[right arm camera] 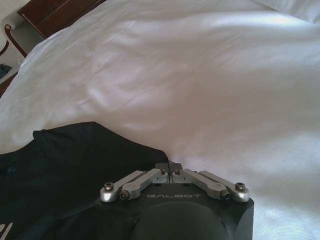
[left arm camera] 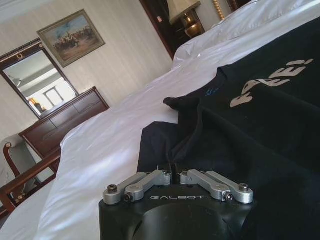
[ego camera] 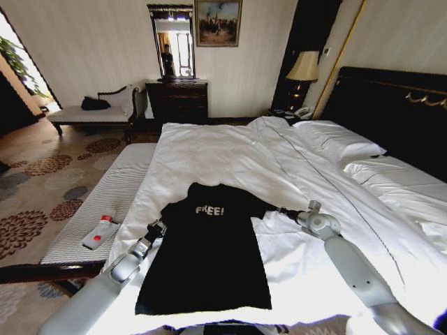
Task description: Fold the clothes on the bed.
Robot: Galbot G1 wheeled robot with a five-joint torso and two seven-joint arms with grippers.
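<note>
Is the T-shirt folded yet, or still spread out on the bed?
Not folded yet: the T-shirt lies spread out on the bed, sleeves out to the sides, lettering up, with the left gripper and right gripper at its shoulders.

Matt black cotton T-shirt (ego camera: 206, 262), smooth white cloth duvet (ego camera: 230, 157), glossy dark wooden headboard (ego camera: 391, 112), brushed-metal left tool (left arm camera: 172, 175)

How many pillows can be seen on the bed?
2 white pillows at the head of the bed: one nearer the lamp, the other beside it below the headboard. More may lie past the picture's edge.
</note>
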